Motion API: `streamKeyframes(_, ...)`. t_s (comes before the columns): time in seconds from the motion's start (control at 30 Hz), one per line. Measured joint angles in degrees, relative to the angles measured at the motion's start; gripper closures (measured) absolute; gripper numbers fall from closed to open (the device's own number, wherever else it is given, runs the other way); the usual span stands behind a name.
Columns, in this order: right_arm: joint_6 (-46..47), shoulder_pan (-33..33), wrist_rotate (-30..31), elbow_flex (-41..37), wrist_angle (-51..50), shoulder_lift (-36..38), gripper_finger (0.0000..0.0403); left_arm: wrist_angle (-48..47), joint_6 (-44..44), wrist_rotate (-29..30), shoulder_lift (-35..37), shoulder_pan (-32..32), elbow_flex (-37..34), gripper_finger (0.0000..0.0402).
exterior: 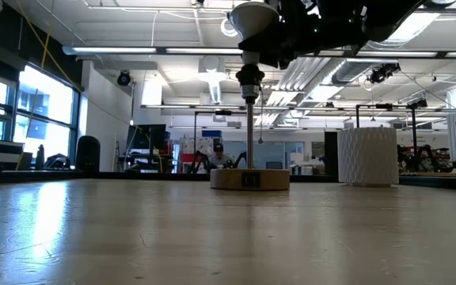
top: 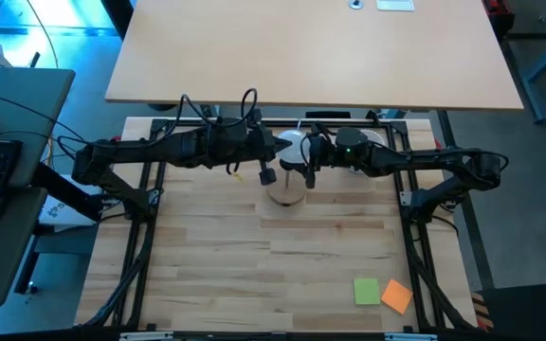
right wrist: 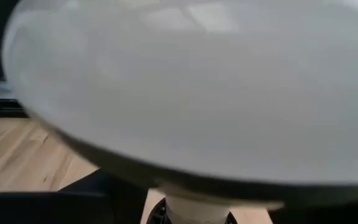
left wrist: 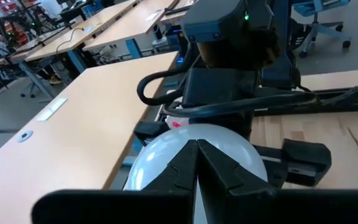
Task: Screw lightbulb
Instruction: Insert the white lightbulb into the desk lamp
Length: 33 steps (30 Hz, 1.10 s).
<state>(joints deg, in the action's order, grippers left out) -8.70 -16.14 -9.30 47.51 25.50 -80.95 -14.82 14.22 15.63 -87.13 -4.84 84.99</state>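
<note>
Two dark arms, nose to nose over the far middle of the table, above a wooden lamp stand point(exterior: 249, 179). One lightbulb point(exterior: 252, 20), white and frosted, perched base-down in the black socket point(exterior: 248, 79) atop the stand's thin upright post, high off the boards.

Left claw point(left wrist: 197, 146) pressed tight together, tips above the globe and reaching over its top, pinching nothing. Right claw point(top: 306, 156) spread to either side of the globe, one finger visibly clear of the glass, so apparently gripping nothing at this instant.

Likely mid-screwing, between one twist and the next. To do it well: close the right fingers gently and evenly on the widest part of the globe, keep the wrist in line with the post, and turn without pushing sideways. Let go, swing back, take hold again, repeat until the thread seats. Best to keep the shut left claw off the glass, or use it only to steady the post, since a thin stem on a small base looks easy to tip. Light pressure throughout, given how readily smooth glass slips.

By count:
- one bulb, one stand, one socket
- two arms, two claws
- one white ribbed cup point(exterior: 368, 156) near the far edge
- two paper squares at the near right corner, one green point(top: 366, 291) and one orange point(top: 397, 296)
</note>
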Motion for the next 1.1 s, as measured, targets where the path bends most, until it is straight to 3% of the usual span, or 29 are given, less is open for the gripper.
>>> streamKeyframes(0.17, -1.7, 0.0, -0.1, 0.0, -1.0, 1.5, 0.0124, -0.6, 0.0, 0.0, 0.0, 0.1, 0.0, 0.0399)
streamKeyframes(0.87, -4.0, -3.1, 0.3, 0.0, -19.5, 13.8, 0.0123, -3.7, 1.0, 8.1, 4.8, 0.7, 0.0, 0.0399)
streamKeyframes(0.97, -3.9, -3.1, 2.9, 0.0, -24.3, 16.4, 0.0123, -5.0, 1.1, 9.1, 5.7, 1.1, 0.0, 0.0399)
streamKeyframes(1.1, -1.7, -3.2, 11.3, 0.0, -30.7, 20.1, 0.0123, -10.1, 1.0, 10.4, 8.6, 0.6, 0.0, 0.0399)
